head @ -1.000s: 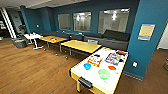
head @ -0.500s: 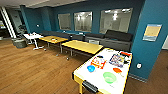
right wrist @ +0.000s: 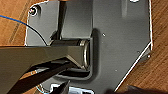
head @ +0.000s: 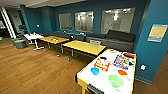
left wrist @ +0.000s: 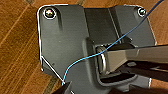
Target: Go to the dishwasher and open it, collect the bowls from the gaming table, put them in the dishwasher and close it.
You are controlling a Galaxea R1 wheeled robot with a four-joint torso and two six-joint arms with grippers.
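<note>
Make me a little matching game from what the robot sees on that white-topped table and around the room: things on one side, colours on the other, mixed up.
Things:
1. small bowl on the gaming table
2. wide shallow bowl
3. flat oval piece
4. sofa along the wall

Colours:
A. light green
B. dark grey
C. bright blue
D. orange-red

Pairs: 1-C, 2-A, 3-D, 4-B
</note>
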